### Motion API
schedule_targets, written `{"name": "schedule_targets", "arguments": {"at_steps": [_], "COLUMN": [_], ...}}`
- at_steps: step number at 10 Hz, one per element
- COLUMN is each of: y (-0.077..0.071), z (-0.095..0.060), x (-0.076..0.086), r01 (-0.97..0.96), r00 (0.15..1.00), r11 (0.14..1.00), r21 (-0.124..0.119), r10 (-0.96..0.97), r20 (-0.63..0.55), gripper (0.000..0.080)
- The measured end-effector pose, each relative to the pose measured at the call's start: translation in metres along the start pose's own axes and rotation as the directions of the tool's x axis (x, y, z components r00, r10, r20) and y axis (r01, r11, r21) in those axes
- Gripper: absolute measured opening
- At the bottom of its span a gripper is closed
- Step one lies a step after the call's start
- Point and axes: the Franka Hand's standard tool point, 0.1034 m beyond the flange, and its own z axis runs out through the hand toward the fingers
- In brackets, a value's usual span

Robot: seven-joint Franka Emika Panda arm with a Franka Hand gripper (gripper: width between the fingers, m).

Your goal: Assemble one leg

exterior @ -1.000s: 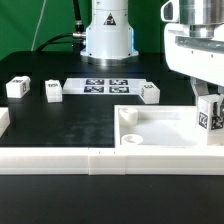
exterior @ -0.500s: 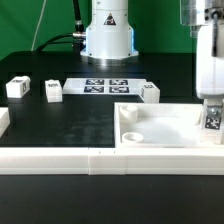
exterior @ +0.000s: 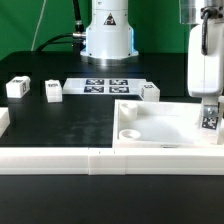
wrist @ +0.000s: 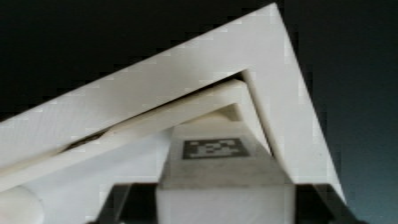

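Note:
My gripper [exterior: 210, 100] is at the exterior view's right edge, shut on a white leg [exterior: 210, 117] with a black-and-white tag. It holds the leg upright over the right part of the big white tray-like part [exterior: 160, 127]. In the wrist view the leg [wrist: 217, 160] sits between my dark fingers [wrist: 128, 205], pointing into a corner of the tray-like part [wrist: 267, 60]. Three more legs lie on the black table: two at the left, one [exterior: 17, 87] and another [exterior: 53, 90], and a third [exterior: 150, 92] behind the tray-like part.
The marker board [exterior: 100, 85] lies at the back centre in front of the arm's base [exterior: 107, 35]. A white rail [exterior: 60, 160] runs along the table's front edge. A round hole [exterior: 128, 114] shows in the tray-like part's near-left corner.
My gripper has moved down with the leg, from above the tray-like part's right edge to low over it. The other legs have not moved.

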Motion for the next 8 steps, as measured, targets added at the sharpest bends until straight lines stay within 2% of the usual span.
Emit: {"name": "schedule_targets", "arguments": {"at_steps": [1, 2, 3, 4, 5, 8], "y": [0.0003, 0.0007, 0.0007, 0.0007, 0.0008, 0.0008], "z": [0.0002, 0.0004, 0.0005, 0.0005, 0.0006, 0.0006], "x": [-0.0003, -0.0008, -0.0007, -0.0007, -0.0007, -0.0007], "r01": [0.008, 0.034, 0.034, 0.035, 0.035, 0.036], "r00": [1.000, 0.999, 0.999, 0.999, 0.999, 0.999], "r11": [1.000, 0.999, 0.999, 0.999, 0.999, 0.999], "r21": [0.000, 0.000, 0.000, 0.000, 0.000, 0.000], "r10": [-0.008, -0.034, -0.034, -0.035, -0.035, -0.036], "r20": [0.000, 0.000, 0.000, 0.000, 0.000, 0.000], "gripper": [0.0385, 0.0385, 0.0559, 0.0559, 0.0631, 0.0648]}}
